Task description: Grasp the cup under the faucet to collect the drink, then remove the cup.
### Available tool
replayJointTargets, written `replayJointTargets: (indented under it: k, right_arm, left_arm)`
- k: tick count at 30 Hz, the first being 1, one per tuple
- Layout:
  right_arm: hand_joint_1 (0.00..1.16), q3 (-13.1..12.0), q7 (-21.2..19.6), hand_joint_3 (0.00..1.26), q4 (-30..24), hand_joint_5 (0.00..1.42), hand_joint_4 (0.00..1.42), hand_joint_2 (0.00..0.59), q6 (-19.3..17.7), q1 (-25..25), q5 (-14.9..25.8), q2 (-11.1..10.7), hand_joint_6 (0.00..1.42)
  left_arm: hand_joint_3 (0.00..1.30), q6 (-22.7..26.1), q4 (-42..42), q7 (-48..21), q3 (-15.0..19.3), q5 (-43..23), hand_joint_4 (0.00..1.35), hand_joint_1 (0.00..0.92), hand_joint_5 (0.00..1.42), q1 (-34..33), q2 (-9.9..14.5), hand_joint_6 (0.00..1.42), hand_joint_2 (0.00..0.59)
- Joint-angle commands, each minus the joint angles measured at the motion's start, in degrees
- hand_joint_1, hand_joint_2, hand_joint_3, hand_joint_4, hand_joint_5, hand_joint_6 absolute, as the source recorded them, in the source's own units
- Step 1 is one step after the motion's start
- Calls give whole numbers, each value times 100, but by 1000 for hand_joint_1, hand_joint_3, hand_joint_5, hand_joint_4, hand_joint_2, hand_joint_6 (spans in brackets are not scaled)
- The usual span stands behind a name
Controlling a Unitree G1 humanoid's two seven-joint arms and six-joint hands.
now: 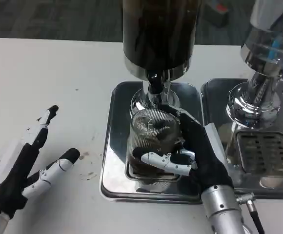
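Beneath the faucet (154, 84) of the dark drink dispenser (160, 36), a ribbed clear cup (151, 141) is held upright by the right hand (192, 153), whose fingers are wrapped around the cup's lower front while the black palm lies against its right side. Dark liquid is seen low in the cup, though its level is hard to judge behind the fingers. The dispenser's top is cut off by the upper edge, and its base is largely hidden behind the cup. The cup sits over a steel drip tray (113, 146) whose grate is mostly covered by cup and hand. Left of the dispenser, well apart from the tray, the left hand (27, 168) hovers above the white counter (44, 87) with its fingers spread and nothing held. Right of the dispenser a second chrome dispenser (263, 73) is partly cropped, standing on its own tray (266, 161) with a slotted grate. A few small specks mark the counter near the left hand. Beyond the counter's far edge, dark carpet (49, 19) is seen, with a blurred grey object bearing a red spot that cannot be identified.
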Motion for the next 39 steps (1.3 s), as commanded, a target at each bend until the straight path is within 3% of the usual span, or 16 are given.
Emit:
replayJointTargets:
  k: [1,14,24,39]
  right_arm:
    - [984,-22,-127,300,-214,653,532,223,-83,67,-102,-18,804]
    - [984,-50,-221,295,-808,646,532,226,83,285,-497,-121,813]
    - [979,-60,-203,285,-1479,637,518,237,517,647,-849,-161,828]
    - [965,-74,-178,282,-2178,637,516,244,789,1199,-1041,-323,827]
  left_arm:
    - [0,5,83,-59,-81,14,0,0,0,-90,41,0,168]
    - [5,-75,252,10,-299,102,0,0,0,-253,25,0,169]
    - [6,-107,253,74,-388,229,0,0,0,-275,13,0,169]
    - [7,-82,191,106,-490,322,0,0,0,-269,70,0,167]
